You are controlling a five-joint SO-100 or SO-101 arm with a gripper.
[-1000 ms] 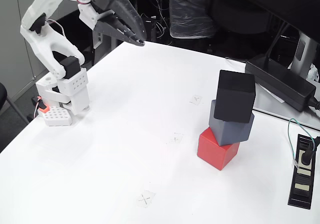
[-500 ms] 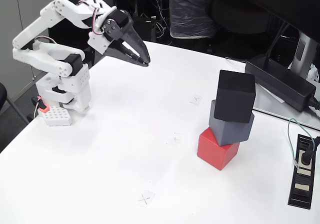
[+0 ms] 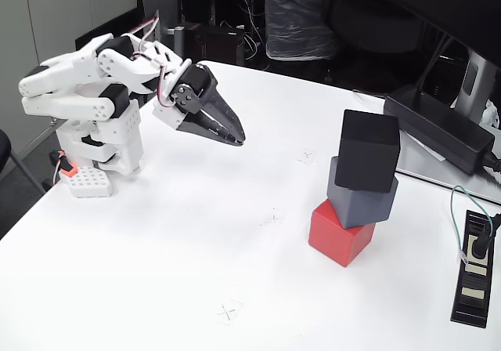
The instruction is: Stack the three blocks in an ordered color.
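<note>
Folded low over its base at the desk [image 3: 156,273] left edge, hand [image 3: 237,140] pointing down-right, fingers together, gripping nothing. Well apart (toward the right): black block [image 3: 369,149] atop blue-grey block [image 3: 362,197] atop red block [image 3: 338,233], each slightly twisted.

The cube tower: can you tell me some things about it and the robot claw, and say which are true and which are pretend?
1. The matte black cube sits on top. True.
2. The bright red cube is in the middle. False: it is at the bottom, under the slate blue-grey cube.
3. The gripper holds a cube. False: it holds nothing, far left of the stack.
4. The long flat black strip lies to the right of the stack. True.
</note>
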